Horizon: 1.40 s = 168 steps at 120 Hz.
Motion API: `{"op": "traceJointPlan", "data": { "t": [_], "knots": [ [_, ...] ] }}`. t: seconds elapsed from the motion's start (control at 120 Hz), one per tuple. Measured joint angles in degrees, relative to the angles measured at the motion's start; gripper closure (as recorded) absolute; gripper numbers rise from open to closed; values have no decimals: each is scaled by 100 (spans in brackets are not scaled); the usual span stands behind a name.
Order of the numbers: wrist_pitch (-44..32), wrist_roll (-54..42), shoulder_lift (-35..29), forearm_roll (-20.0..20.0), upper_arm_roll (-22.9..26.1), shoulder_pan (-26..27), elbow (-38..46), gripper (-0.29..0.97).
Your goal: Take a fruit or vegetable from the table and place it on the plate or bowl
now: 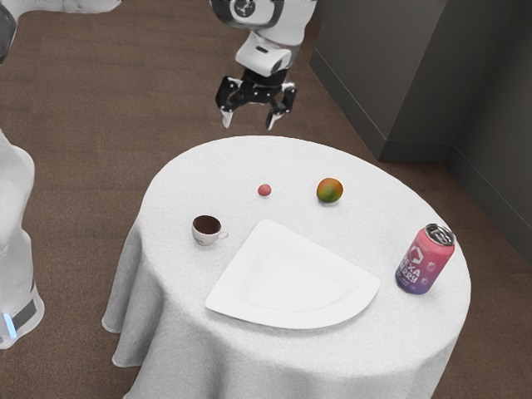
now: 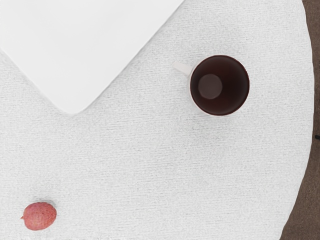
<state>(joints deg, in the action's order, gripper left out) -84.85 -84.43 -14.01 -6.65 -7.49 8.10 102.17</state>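
Exterior view is showing the gripper [image 1: 248, 123] hanging in the air over the far rim of the table [image 1: 208, 166], its two fingers standing spread apart with nothing between them and pointing down.

Nearest below it, a small red fruit [image 1: 264, 190] is lying on the white cloth, toward the middle of the table's far half. It is looking almost round. In the wrist view the small red fruit [image 2: 39, 216] is showing a slightly longer axis ending in a little nub, and that nub is pointing away from the cup [image 2: 219, 85]. Nothing is touching it, and bare cloth is lying all around it.

Toward the exterior view's right of it, apart from it, a mango [image 1: 329, 190] is resting on the cloth, green and orange-red, a short oval whose lean I cannot tell.

Nearer the camera, a large white plate [image 1: 291, 278] with one pointed corner and one rounded edge is lying flat; its corner [image 2: 75, 105] is aiming toward the gap between fruit and cup. The cup [image 1: 206, 229], white with a dark inside, is standing upright just beside the plate on the exterior view's left, its handle turning toward the plate. A pink can [image 1: 425, 259] is standing upright near the table's edge on the exterior view's right, well apart from both fruits.
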Motion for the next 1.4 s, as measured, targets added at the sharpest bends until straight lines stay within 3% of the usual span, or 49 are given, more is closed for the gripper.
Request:
{"op": "traceJointPlan", "data": {
  "t": [0.2, 0.375, 0.508, 0.667, 1.1, 1.4],
  "knots": [
    [-806, 246, 1242, 409, -265, 676, 598, 0],
    [-1570, 383, 1511, 608, -413, 1344, 738, 0],
    [-1974, 454, 1528, 659, -422, 1526, 705, 0],
    [-2239, 503, 1527, 692, -442, 1300, 676, 0],
    [-2540, 530, 1673, 736, -534, -185, 667, 0],
    [-2693, 497, 1858, 767, -531, 31, 667, 0]
  ]
}}
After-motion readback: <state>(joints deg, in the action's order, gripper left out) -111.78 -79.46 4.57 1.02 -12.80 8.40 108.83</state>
